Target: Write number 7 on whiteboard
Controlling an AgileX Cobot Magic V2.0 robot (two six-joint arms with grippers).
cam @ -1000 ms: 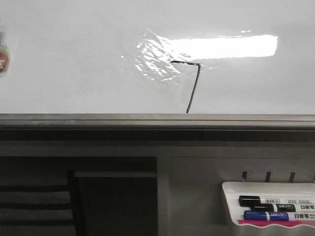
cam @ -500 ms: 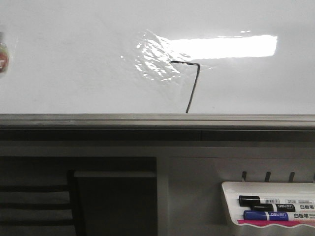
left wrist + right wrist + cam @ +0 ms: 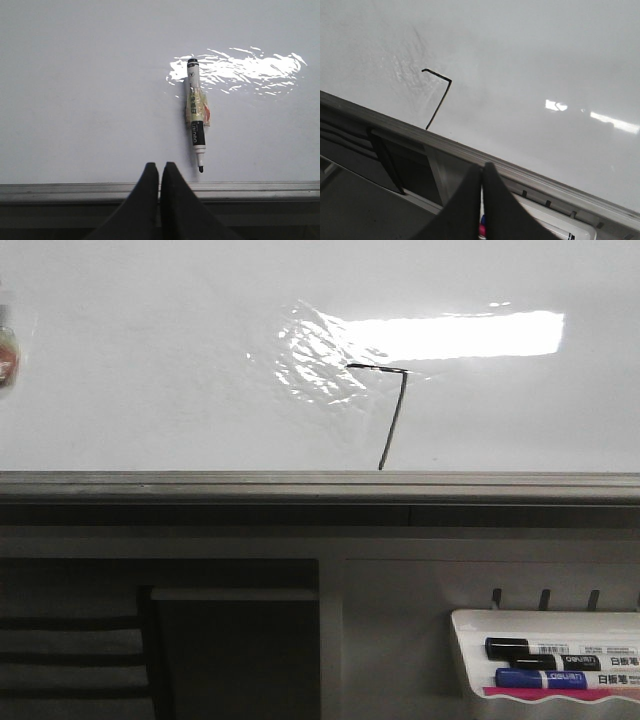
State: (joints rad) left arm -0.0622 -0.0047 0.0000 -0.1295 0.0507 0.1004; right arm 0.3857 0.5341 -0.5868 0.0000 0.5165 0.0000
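Observation:
The whiteboard fills the upper front view, with a bright light reflection and a wrinkled film patch. The number 7 is drawn on it in thin black line, just above the grey metal edge. It also shows in the right wrist view. In the left wrist view an uncapped black marker lies against the board, tip towards the edge. My left gripper is shut and empty, beside the marker tip and apart from it. My right gripper is shut and empty, off the board. Neither gripper shows in the front view.
A small white marker tray hangs below the board at the right, holding two black markers and a blue marker. A dark opening with a black slatted chair back lies below the board at the left. A blurred coloured thing sits at the board's left edge.

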